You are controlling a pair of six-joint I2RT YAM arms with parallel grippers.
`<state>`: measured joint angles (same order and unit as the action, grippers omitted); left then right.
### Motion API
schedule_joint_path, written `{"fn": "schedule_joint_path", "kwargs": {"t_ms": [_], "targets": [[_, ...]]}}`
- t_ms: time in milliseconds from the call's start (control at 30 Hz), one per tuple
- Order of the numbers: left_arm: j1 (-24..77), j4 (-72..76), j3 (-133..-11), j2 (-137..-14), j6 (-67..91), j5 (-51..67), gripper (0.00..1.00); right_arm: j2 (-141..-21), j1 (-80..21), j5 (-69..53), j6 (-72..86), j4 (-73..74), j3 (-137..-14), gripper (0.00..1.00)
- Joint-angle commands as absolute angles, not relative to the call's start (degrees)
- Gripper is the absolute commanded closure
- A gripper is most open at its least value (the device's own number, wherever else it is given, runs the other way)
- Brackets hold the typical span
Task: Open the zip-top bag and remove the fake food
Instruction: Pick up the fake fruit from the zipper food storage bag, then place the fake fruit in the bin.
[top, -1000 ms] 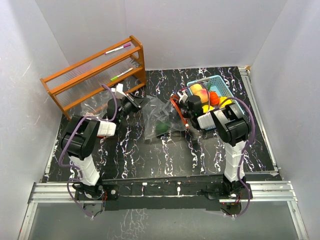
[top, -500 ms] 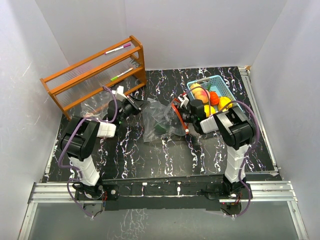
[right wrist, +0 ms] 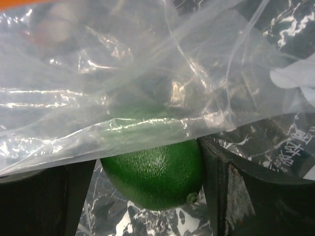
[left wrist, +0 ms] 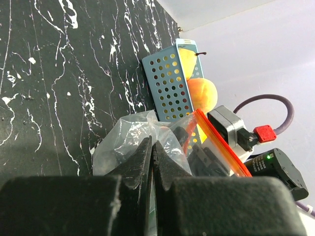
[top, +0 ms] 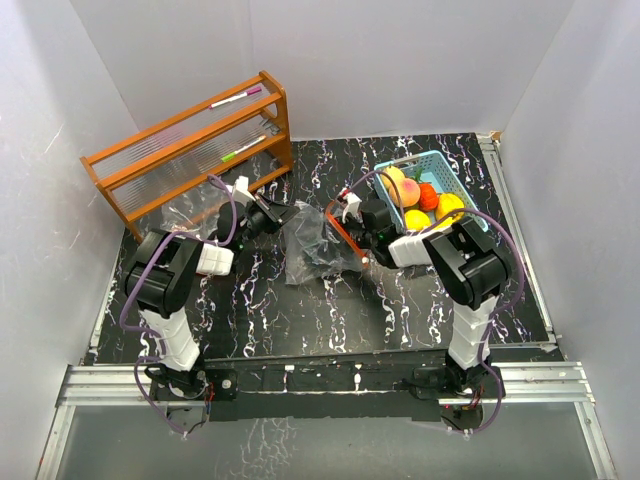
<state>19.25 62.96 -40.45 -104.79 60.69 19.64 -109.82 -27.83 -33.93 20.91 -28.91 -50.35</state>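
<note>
The clear zip-top bag [top: 312, 245] lies mid-table, its orange zip strip [top: 341, 226] facing right. My left gripper [top: 272, 214] is shut on the bag's left edge; its jaws [left wrist: 151, 145] pinch the plastic film [left wrist: 123, 142]. My right gripper [top: 346, 228] is inside the bag's mouth. In the right wrist view, its fingers [right wrist: 236, 191] sit against both sides of a green lime [right wrist: 155, 174] under the bag film. The lime is hidden in the top view. More fake food, peach [top: 404, 188], red [top: 428, 196] and yellow [top: 450, 205], lies in the blue basket.
The blue perforated basket [top: 430, 158] stands right of the bag and also shows in the left wrist view [left wrist: 167, 83]. An orange wooden rack [top: 190, 150] with marker pens stands at the back left. White walls enclose the table on three sides.
My right gripper has shifted a little in the bag's mouth, around the lime. The bag has crumpled leftward. My left gripper has stayed on the bag's edge.
</note>
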Motion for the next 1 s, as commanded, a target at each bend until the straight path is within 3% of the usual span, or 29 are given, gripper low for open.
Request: {"fn": "schedule_joint_path", "kwargs": {"t_ms": [0,133,433,667,967], "targets": [[19.4,63.1,-40.2,-104.4,60.0,19.6,1.0,-112.1,-28.6,-27.4,18.2,-22.9,-51.6,0.2],[18.7,63.0,-39.8,-104.5,60.1,19.9,1.0,-109.7,-28.6,-25.3,18.4,-22.6,-50.4,0.32],[14.0,66.7,-37.6,-105.5,63.0,23.1,1.0,-94.6,-22.7,-21.6,17.7,-16.8,-47.2,0.5],[13.0,66.6,-36.2,-105.1,63.2,23.0,1.0,-83.0,-14.4,-15.1,16.2,-10.1,-49.1,0.52],[13.1,69.6,-35.0,-106.1,64.8,24.0,1.0,-84.3,-3.2,-9.9,21.1,-5.8,-53.6,0.49]]}}
